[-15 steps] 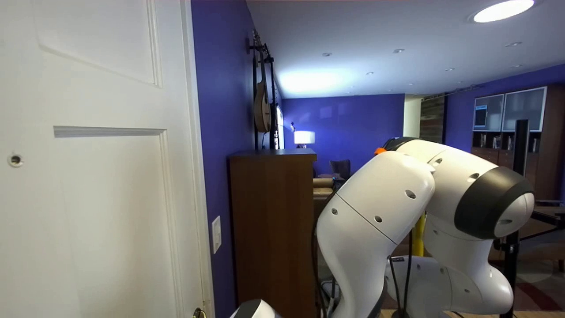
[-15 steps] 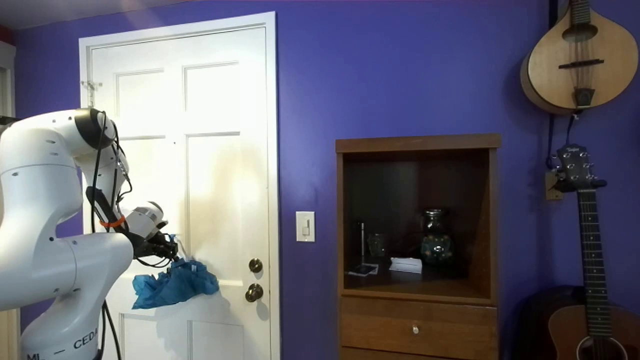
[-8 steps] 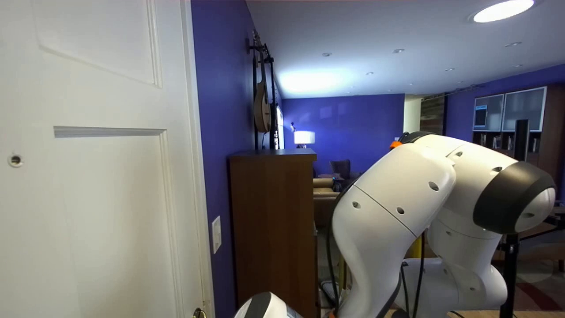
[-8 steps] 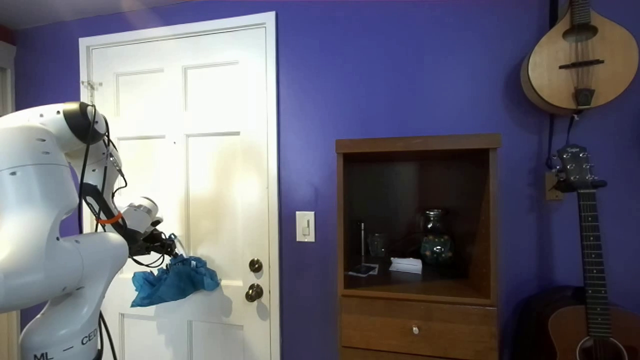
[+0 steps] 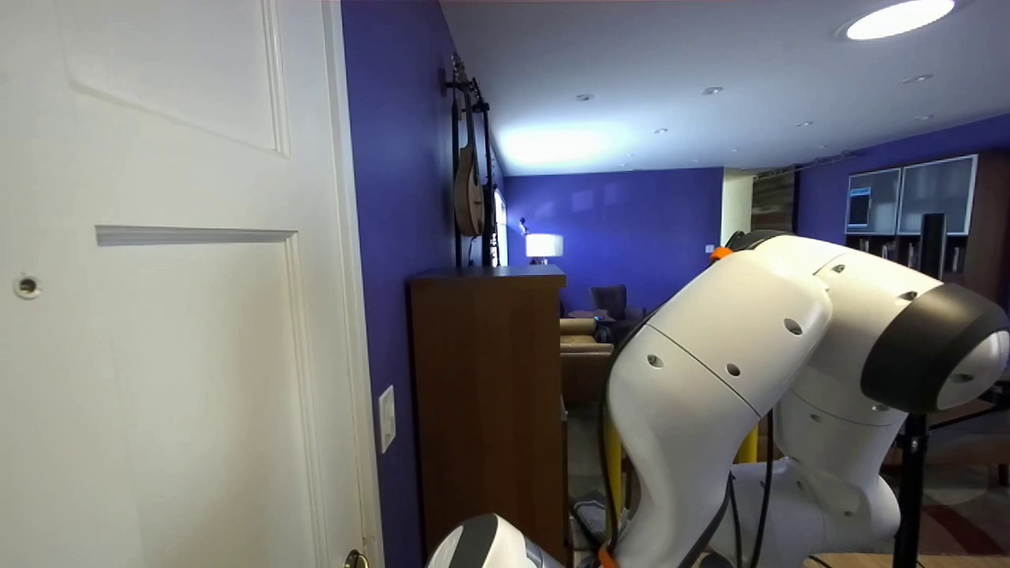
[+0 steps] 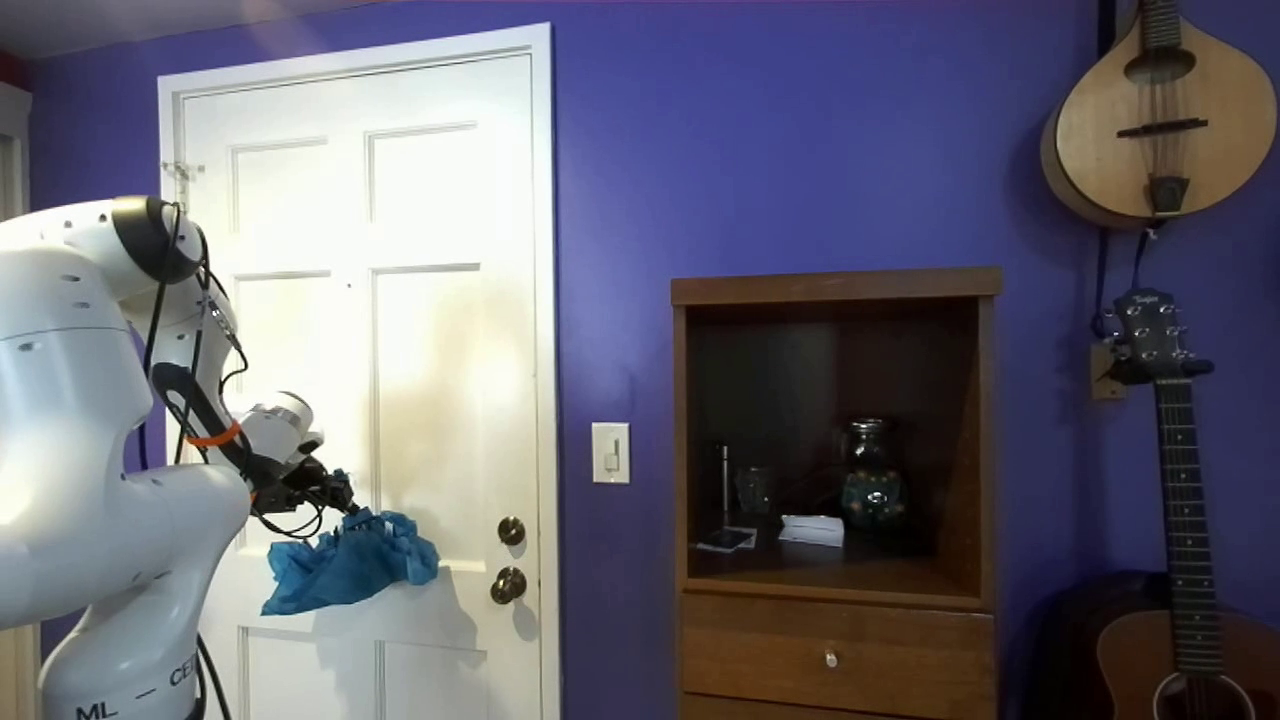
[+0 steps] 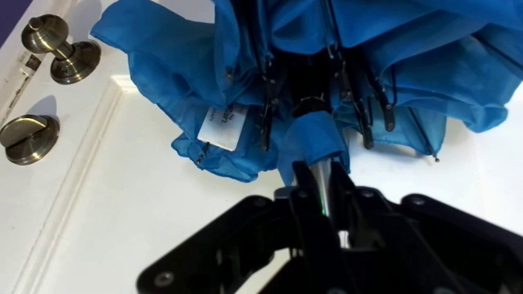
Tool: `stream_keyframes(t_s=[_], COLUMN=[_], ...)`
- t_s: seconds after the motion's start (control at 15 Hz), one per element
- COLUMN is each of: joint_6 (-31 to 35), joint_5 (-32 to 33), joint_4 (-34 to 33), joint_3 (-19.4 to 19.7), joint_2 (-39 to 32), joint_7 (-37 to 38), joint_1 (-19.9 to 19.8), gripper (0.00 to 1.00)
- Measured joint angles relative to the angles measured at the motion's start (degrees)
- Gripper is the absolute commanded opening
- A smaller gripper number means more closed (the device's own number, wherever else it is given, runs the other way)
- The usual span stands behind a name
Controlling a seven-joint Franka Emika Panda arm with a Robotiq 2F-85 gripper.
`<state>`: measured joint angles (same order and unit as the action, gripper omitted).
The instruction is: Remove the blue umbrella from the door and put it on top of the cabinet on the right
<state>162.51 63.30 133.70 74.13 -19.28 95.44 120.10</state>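
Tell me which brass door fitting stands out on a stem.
The knob, nearer the umbrella in the wrist view; the thumb turn sits close to the door.

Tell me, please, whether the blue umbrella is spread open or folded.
The umbrella is loosely folded, not spread: in the wrist view, its fabric is bunched and several dark ribs cluster near its shaft.

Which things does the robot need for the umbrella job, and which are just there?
For the job:
blue umbrella
gripper, holding it
white door

Just there:
brown cabinet
mandolin-like instrument
guitar
vase
light switch
lamp
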Motion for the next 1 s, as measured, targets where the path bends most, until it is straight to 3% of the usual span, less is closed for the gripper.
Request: stream_keyframes(t_s=[0.33, 0.93, 1.0], joint_6=[-1.5, -10.3, -10.0], joint_5=[0.0, 0.3, 0.3], joint_4=[0.0, 5.2, 5.9], joint_3=[2.0, 23.6, 24.6], joint_2=[-0.1, -0.5, -1.0], joint_7=[1.4, 8.1, 8.8], joint_1=[1.4, 21.8, 22.4], gripper=[0.04, 0.04, 0.04])
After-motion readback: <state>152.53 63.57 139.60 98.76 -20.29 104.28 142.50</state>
